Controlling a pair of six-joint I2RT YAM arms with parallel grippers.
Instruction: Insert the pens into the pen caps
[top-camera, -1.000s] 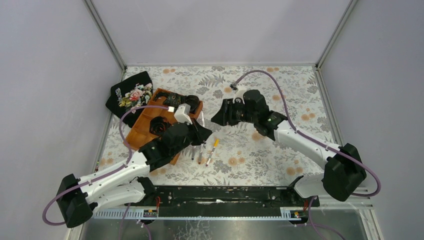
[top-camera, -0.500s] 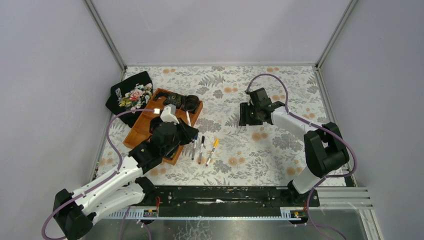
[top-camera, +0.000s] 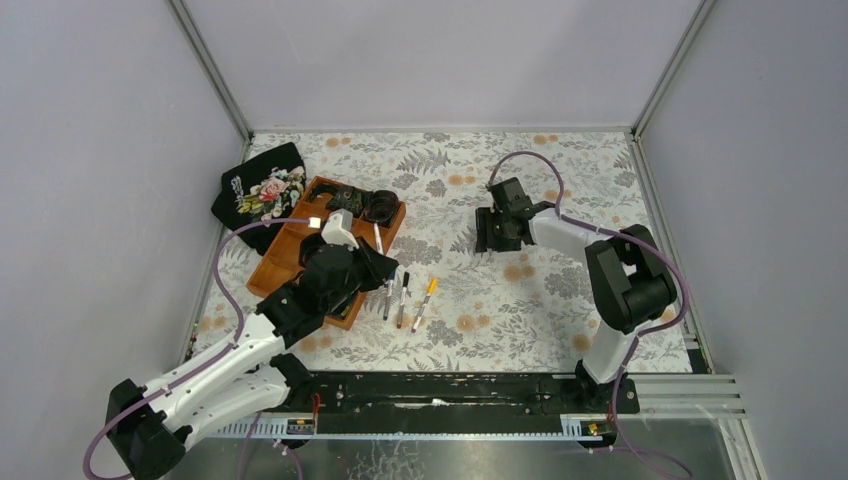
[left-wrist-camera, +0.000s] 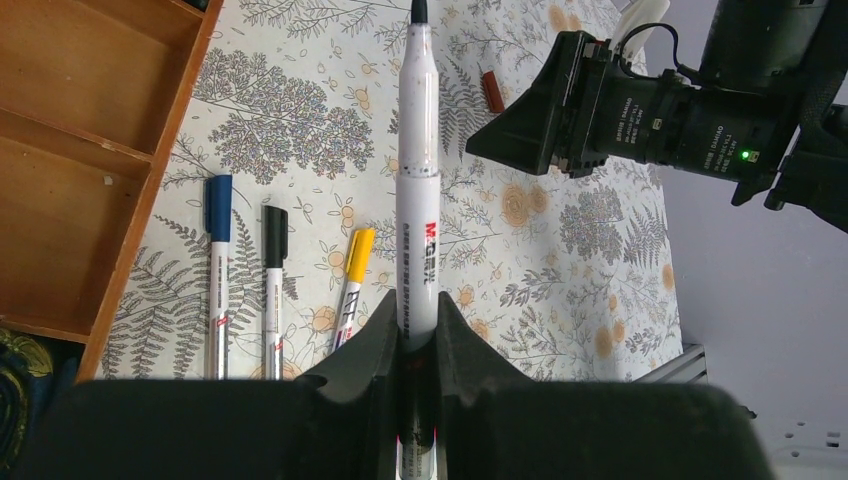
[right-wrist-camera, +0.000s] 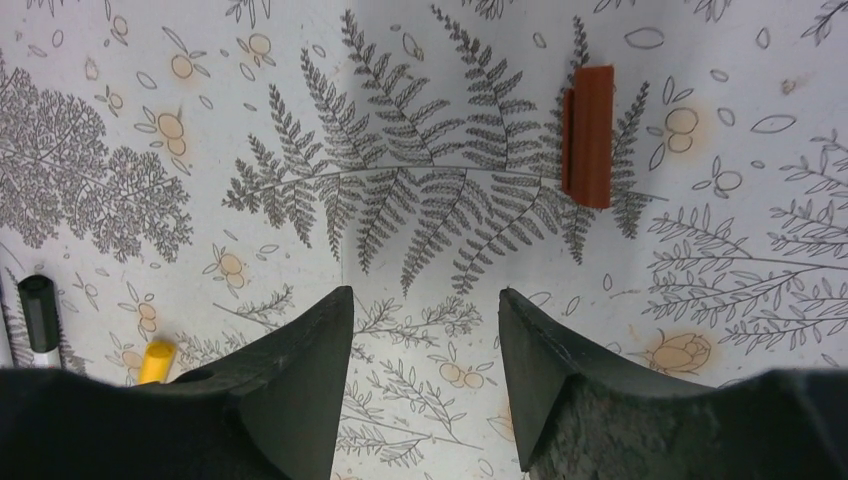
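My left gripper (left-wrist-camera: 418, 312) is shut on a white pen (left-wrist-camera: 418, 180) with its dark tip bare, held above the table and pointing away. In the top view it (top-camera: 376, 237) sticks out of the left gripper (top-camera: 383, 262). Three capped pens lie side by side below it: blue cap (left-wrist-camera: 218, 205), black cap (left-wrist-camera: 274, 222), yellow cap (left-wrist-camera: 358, 253). A loose red cap (right-wrist-camera: 590, 135) lies on the cloth. My right gripper (right-wrist-camera: 425, 295) is open and empty, low over the table, with the red cap ahead and to the right of its jaws. The red cap also shows in the left wrist view (left-wrist-camera: 490, 90).
A wooden tray (top-camera: 285, 258) lies at the left with dark objects (top-camera: 375, 205) at its far end. A black floral pouch (top-camera: 262, 190) lies behind it. The right wrist (left-wrist-camera: 640, 110) hangs just short of the red cap. Grey walls close three sides.
My right arm has folded back, and its gripper has moved right and sunk toward the table. My left gripper has drawn back slightly to the left with the pen.
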